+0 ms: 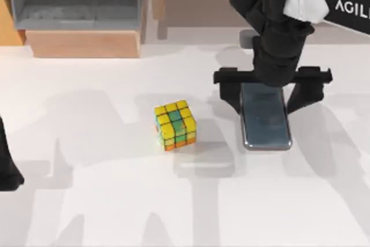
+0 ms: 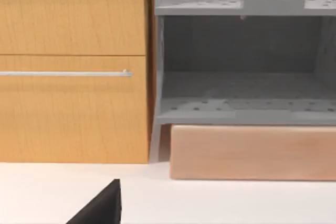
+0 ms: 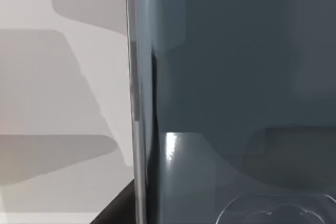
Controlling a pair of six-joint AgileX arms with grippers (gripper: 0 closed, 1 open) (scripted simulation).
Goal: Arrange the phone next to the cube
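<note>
In the top view, the right end effector (image 1: 266, 93) sits right of centre, its fingers spread wide astride the far end of the phone (image 1: 266, 124), clamping it. The phone is held above the table (image 1: 87, 201), right of the cube (image 1: 175, 124), apart from it. The left arm is parked at the left edge.

Cube (image 1: 175, 124): mostly yellow squares, a few green and orange ones, black grid lines. Phone (image 1: 265, 118): glossy dark grey screen, thin silvery edge, same slate grey with a bright rim in the right wrist view (image 3: 236, 77). Worktop (image 1: 87, 201) white with grey shadows; right hand (image 1: 270, 93) black, arm white above it; cabinet (image 2: 73, 66) orange wood grain with a silver handle, shelf (image 2: 241, 93) grey and speckled.
</note>
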